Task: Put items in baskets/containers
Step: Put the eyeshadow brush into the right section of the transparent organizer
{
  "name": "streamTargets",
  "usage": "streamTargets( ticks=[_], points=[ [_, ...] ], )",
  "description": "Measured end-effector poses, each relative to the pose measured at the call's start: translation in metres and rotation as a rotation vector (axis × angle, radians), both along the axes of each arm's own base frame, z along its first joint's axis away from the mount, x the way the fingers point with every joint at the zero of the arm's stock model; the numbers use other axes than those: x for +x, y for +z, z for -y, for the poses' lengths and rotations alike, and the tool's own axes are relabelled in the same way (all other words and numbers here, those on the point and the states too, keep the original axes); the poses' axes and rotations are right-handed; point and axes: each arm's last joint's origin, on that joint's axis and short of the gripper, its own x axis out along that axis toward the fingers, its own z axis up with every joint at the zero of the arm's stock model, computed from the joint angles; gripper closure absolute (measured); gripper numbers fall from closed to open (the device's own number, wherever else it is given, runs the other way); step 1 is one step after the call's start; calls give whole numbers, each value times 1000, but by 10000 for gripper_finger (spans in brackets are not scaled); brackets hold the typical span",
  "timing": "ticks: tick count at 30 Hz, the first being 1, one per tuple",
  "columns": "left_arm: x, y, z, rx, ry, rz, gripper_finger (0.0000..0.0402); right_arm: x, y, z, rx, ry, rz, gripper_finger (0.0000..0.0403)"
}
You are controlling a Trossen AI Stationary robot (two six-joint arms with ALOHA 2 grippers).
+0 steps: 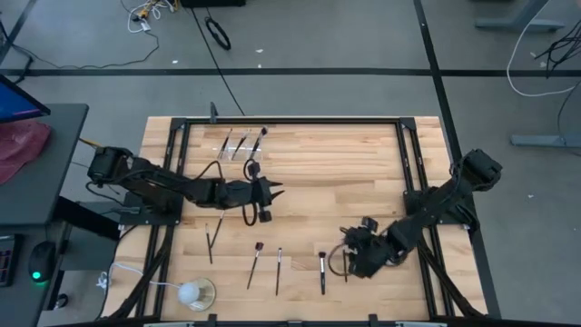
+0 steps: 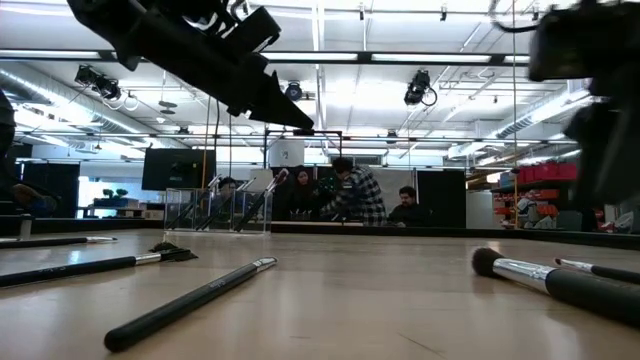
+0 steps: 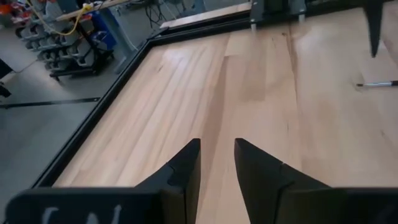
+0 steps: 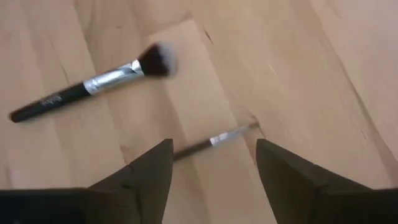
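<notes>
Hovering mid-table, the left gripper [image 1: 270,193] is slightly parted and empty. Further right, the right gripper [image 4: 214,163] hangs half open, empty, over a thin brush [image 4: 214,140]. Could easily pinch off-centre and flick it. The clear holder [image 1: 238,145] sits well apart.

Dark jointed arms, black tapered fingers [image 3: 183,171]

wooden table [image 1: 363,163], scattered makeup brushes [image 1: 277,271], seemingly clear holder [image 1: 238,145]
</notes>
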Motion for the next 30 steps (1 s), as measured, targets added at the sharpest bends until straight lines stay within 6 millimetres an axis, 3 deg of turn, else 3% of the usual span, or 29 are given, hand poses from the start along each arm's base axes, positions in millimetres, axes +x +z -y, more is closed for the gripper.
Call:
streamTargets(
  ticks=[6,17,25,30],
  points=[
    [0,0,-8,0,28,-1,298,-8,-17,-16,-122,-105,101,184],
    [1,0,-11,-1,39,-1,298,-6,-61,-29,-216,-140,91,207],
    [1,0,-11,0,38,-1,298,-35,-85,-22,-198,-205,183,244],
    [1,0,-11,0,38,-1,298,-39,-91,-16,-243,-164,241,271]
  ],
)
